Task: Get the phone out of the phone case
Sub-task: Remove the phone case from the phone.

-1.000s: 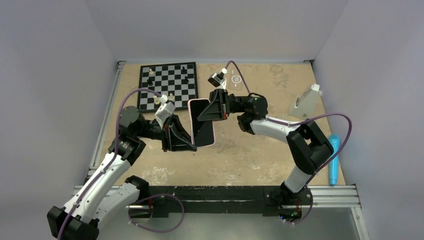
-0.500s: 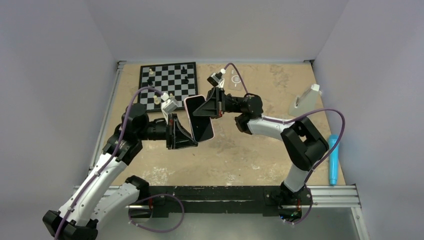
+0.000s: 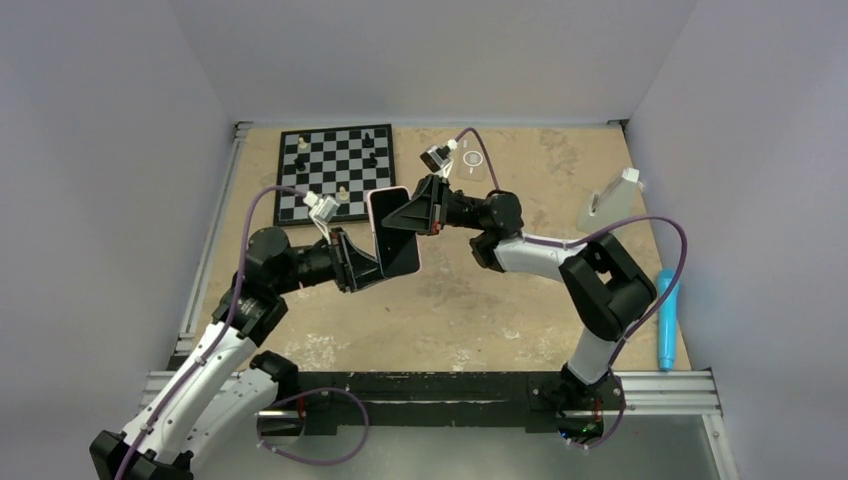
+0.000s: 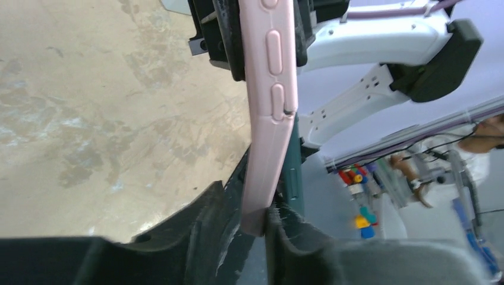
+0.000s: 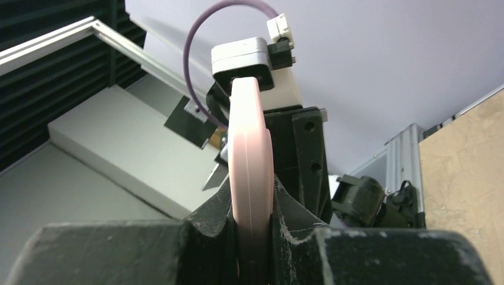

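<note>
**Grip on phone shared by left pincer and right pincer; pink phone case still on phone**

Near the middle of the overhead frame the phone is held clear of the desk, tilted, with its black screen turned up toward the camera and the pink rim of its case showing along the edges. Its lower end is clamped between the fingers of the left pincer, which reaches in from the left of the frame. Its upper part is clamped by the right pincer, which reaches in from the right. Both pincers are closed tight on the phone.

In the left wrist view the pink rim, with its side buttons, is seen edge-on. It rises from between the two dark fingers at the bottom centre to the black fingers of the other pincer at the top. In the right wrist view the same pink edge stands upright between the two dark fingers at the bottom centre, and the body of the left pincer is seen behind it in the upper centre.

A clear object lies flat on the desk in the upper middle of the overhead frame, well apart from the phone. Only its white ring is clearly made out, and part of it is hidden by the right wrist camera and cable.

A chessboard with a few pieces is seen in the upper left of the desk. A pale angular object stands in the upper right, and a blue object lies along the right edge.
</note>
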Action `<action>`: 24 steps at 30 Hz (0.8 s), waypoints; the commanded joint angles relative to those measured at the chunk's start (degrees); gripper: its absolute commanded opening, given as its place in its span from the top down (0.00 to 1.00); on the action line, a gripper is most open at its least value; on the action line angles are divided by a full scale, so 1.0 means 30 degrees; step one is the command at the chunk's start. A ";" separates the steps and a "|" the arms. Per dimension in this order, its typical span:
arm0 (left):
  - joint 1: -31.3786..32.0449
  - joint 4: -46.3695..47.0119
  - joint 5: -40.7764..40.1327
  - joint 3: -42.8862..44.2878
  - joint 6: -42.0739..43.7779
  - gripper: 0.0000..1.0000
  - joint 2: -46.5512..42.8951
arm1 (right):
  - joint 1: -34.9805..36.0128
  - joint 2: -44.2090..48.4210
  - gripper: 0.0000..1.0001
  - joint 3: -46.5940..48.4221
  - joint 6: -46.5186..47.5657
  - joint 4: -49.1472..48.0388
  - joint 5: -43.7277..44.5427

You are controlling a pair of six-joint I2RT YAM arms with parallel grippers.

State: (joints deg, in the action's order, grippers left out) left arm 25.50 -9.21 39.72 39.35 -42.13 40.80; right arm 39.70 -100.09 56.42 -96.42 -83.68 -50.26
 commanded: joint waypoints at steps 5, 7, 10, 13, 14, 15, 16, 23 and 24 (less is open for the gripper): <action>-0.0715 0.5162 -0.6637 -0.1429 -0.0443 1.00 0.1818 | 0.2439 0.3230 1.00 -0.0585 0.1706 -0.1450 0.1088; -0.0706 0.2757 -0.9881 -0.1239 0.1135 1.00 0.1706 | 0.2441 0.3437 1.00 -0.0584 0.1276 -0.1379 0.1557; -0.0706 0.0047 -1.5704 -0.1327 0.1876 1.00 0.1425 | 0.2440 0.3174 1.00 -0.0434 -0.0979 -0.3287 0.2588; -0.0706 -0.0322 -1.8738 -0.1823 0.2343 1.00 0.1280 | 0.2440 0.2616 1.00 0.0100 -0.3301 -0.5921 0.3607; -0.0706 -0.0327 -1.9279 -0.1924 0.2378 1.00 0.1298 | 0.2440 0.2465 1.00 0.0360 -0.3941 -0.6469 0.3897; -0.0706 -0.0280 -1.9468 -0.1992 0.2481 1.00 0.1286 | 0.2439 0.2454 1.00 0.0514 -0.4329 -0.6600 0.3969; -0.0706 -0.0263 -1.9476 -0.2033 0.2589 1.00 0.1244 | 0.2425 0.2544 1.00 0.0578 -0.4414 -0.6616 0.3990; -0.0706 0.0833 -1.3301 -0.2210 0.2454 1.00 0.0596 | 0.1762 0.3002 1.00 -0.0183 -0.2153 -0.4753 0.2794; -0.0706 0.0627 -1.1220 -0.1998 0.2201 0.95 0.0589 | 0.1480 0.3100 1.00 -0.0630 -0.1505 -0.4265 0.2704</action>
State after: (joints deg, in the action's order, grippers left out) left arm 27.18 -2.68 16.97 35.55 -39.35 40.38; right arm 40.49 -98.30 53.45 -91.53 -72.88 -31.46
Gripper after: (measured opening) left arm 0.146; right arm 0.187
